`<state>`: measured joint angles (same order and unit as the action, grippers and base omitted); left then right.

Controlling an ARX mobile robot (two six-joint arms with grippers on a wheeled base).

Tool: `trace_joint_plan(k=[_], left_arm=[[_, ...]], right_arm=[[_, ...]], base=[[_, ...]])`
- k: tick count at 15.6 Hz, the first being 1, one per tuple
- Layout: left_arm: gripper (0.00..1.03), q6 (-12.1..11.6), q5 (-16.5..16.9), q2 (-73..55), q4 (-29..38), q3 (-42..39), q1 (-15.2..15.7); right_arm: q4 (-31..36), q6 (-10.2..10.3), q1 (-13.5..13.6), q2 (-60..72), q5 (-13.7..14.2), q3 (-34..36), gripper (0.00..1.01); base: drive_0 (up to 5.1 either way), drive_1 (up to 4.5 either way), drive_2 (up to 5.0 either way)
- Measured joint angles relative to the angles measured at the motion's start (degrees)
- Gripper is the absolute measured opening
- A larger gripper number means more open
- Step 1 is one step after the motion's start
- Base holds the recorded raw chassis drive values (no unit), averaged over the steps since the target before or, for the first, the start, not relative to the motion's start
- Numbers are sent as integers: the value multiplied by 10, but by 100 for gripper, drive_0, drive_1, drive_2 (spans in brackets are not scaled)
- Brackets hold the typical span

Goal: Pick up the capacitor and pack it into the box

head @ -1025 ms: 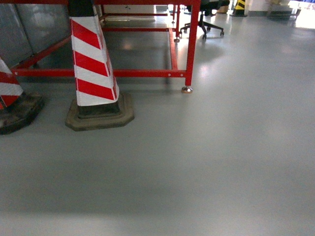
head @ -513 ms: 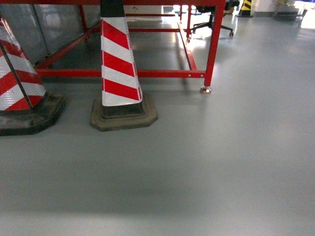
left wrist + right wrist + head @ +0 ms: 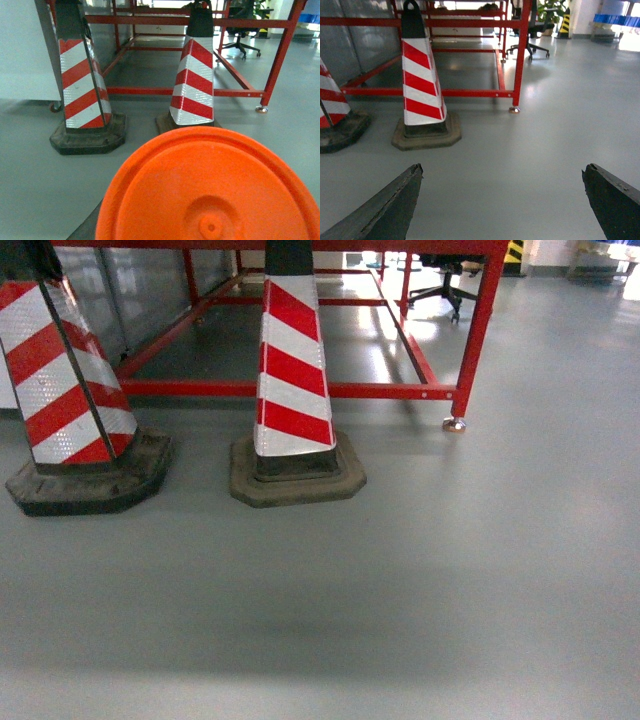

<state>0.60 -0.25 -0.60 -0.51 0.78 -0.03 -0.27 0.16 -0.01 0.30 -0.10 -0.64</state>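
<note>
Two red-and-white striped traffic cones on dark rubber bases are standing on the grey glossy floor [image 3: 420,590] in the head view: the left cone [image 3: 65,390] is sitting near the left edge, and the middle cone [image 3: 292,380] is standing just right of it, apart from it. Behind both, a red metal frame [image 3: 300,390] is running across the view, with its right leg ending in a small silver foot [image 3: 454,425]. A black office chair [image 3: 445,280] is showing far back. Neither arm is appearing in this view, and neither the capacitor nor the pale pink box is showing here.

Moving to the left wrist view, a large round orange plastic disc [image 3: 210,190] with a small central dimple is filling the lower part of the picture, hiding most of the left gripper, whose jaws are closed on it. Beyond it, the same two cones [image 3: 82,85] [image 3: 196,82] are standing in front of the red frame.

Turning to the right wrist view, the right gripper [image 3: 502,200] is holding nothing, with its jaws standing wide apart: one dark wedge-shaped finger [image 3: 385,205] is poking in at lower left and the other at lower right, bare floor lying between them. One cone [image 3: 422,82] is standing ahead on the left, with the other cut off at the edge. The box is not appearing in any view.
</note>
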Motion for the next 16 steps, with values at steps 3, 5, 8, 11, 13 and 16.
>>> trace_joint_plan(k=[3, 5, 8, 11, 13, 16], left_arm=[[43, 0, 1, 0, 1, 0, 0], [43, 0, 1, 0, 1, 0, 0], [43, 0, 1, 0, 1, 0, 0], [43, 0, 1, 0, 1, 0, 0], [43, 0, 1, 0, 1, 0, 0], [43, 0, 2, 0, 2, 0, 0]], right_arm=[[2, 0, 0, 0, -1, 0, 98], [0, 0, 0, 0, -1, 0, 98], [0, 0, 0, 0, -1, 0, 98], [-1, 0, 0, 0, -1, 0, 98], [-1, 0, 0, 0, -1, 0, 98], [2, 0, 0, 0, 0, 0, 98]], base=[[-504, 242, 242], [-504, 242, 242], [-504, 242, 242], [-504, 242, 242], [-504, 242, 242], [16, 434, -403]])
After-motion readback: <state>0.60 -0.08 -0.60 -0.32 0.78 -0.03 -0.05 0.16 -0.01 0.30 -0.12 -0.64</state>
